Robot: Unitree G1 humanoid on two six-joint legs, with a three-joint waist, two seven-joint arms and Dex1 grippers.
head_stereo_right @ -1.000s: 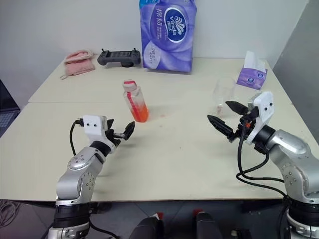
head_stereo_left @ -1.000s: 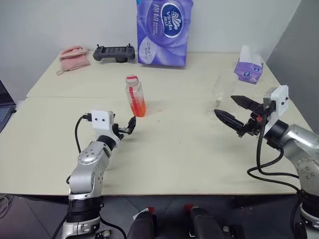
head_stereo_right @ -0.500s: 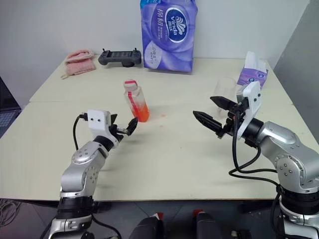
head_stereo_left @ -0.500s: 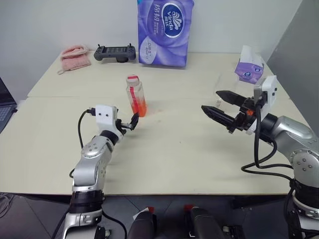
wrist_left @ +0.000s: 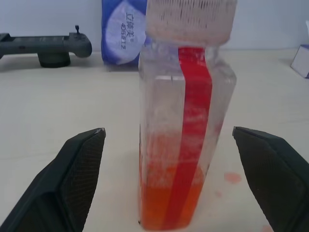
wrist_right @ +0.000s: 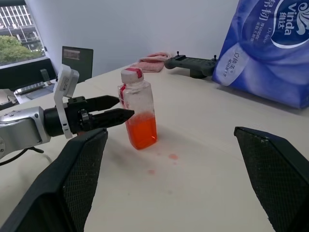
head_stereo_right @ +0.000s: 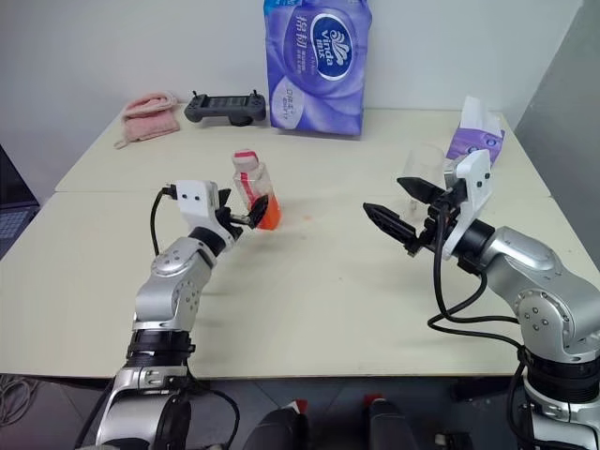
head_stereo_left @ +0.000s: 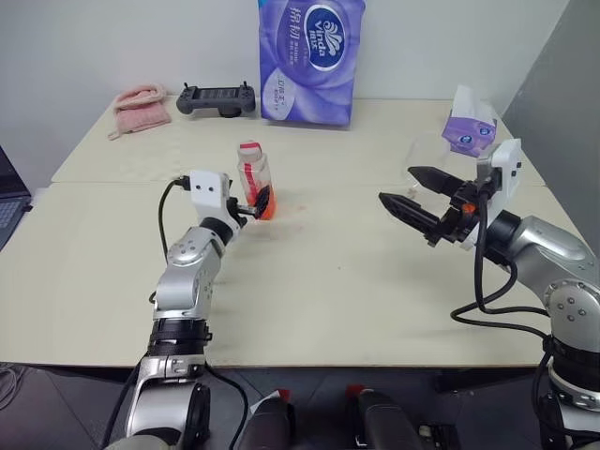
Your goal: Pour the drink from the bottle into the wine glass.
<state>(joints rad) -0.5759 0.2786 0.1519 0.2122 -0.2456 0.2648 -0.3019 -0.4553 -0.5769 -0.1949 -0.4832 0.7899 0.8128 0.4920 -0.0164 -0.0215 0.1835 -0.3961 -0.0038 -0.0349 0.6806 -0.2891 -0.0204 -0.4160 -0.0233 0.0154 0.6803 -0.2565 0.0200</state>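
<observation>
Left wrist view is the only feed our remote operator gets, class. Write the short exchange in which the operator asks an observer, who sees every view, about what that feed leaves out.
Operator: I see the bottle between my left fingers. Where is the wine glass?
Observer: The wine glass stands upright on the robot's right side of the table, just behind the right hand.
Operator: What is that right hand doing?
Observer: It is open and empty, held above the table, with its fingers pointing across toward the bottle.
</observation>
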